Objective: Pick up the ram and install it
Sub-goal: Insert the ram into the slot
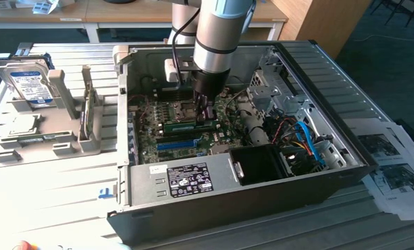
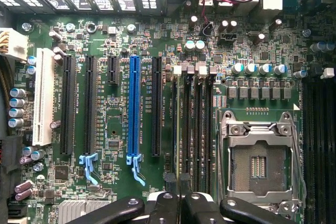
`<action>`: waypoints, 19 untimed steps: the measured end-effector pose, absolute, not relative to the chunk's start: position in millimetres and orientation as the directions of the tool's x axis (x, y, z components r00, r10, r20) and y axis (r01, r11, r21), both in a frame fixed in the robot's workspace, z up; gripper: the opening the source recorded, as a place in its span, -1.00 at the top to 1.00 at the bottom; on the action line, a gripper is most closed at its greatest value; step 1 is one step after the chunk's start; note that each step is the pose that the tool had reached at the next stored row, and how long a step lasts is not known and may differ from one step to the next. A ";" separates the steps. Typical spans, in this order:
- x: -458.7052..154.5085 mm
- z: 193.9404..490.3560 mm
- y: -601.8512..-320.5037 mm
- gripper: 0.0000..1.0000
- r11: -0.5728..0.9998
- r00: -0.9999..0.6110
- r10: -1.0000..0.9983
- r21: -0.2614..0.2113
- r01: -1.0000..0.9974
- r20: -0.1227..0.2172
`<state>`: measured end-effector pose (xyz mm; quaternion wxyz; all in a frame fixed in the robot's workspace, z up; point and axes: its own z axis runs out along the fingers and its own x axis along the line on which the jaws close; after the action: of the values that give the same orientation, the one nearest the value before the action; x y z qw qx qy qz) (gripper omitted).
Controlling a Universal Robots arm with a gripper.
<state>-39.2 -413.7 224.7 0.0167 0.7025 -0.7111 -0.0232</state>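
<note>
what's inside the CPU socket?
Nothing seated: the CPU socket shows bare contacts inside its metal frame, no chip. One edge of it is covered by the tool.

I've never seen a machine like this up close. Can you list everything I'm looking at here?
computer case: one, dark grey, lying open on the table
motherboard: one, green, inside the case
blue slot: one, among black slots on the motherboard
ram: one, green, at the memory slots
holder: one, grey, exterior view's left of the case
hard drive: one, silver with a blue-white label, in the holder
processor chip: one, silver, in the holder
papers: several, white, exterior view's right
arm: one, silver-grey, reaching into the case
hand: one, black, closed on the ram's end
</note>
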 end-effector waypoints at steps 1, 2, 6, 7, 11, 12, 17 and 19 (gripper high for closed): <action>-39.2 224.5 -413.7 0.76 0.012 -0.013 -1.000 0.056 -0.998 -0.009; -39.2 223.9 -413.7 0.76 0.012 -0.013 -1.000 0.056 -0.998 -0.009; -39.2 223.7 -413.7 0.76 0.012 -0.013 -1.000 0.056 -0.998 -0.009; -39.2 223.5 -413.7 0.76 0.012 -0.013 -1.000 0.056 -0.998 -0.009; -39.2 222.7 -413.7 0.76 0.012 -0.013 -1.000 0.056 -0.998 -0.009; -39.2 222.7 -413.7 0.76 0.012 -0.013 -1.000 0.056 -0.998 -0.009; -39.2 222.0 -413.7 0.76 0.012 -0.013 -1.000 0.056 -0.998 -0.009; -39.2 222.0 -413.7 0.76 0.012 -0.013 -1.000 0.056 -0.998 -0.009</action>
<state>-39.2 -413.7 222.0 0.0166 0.7025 -0.7111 -0.0232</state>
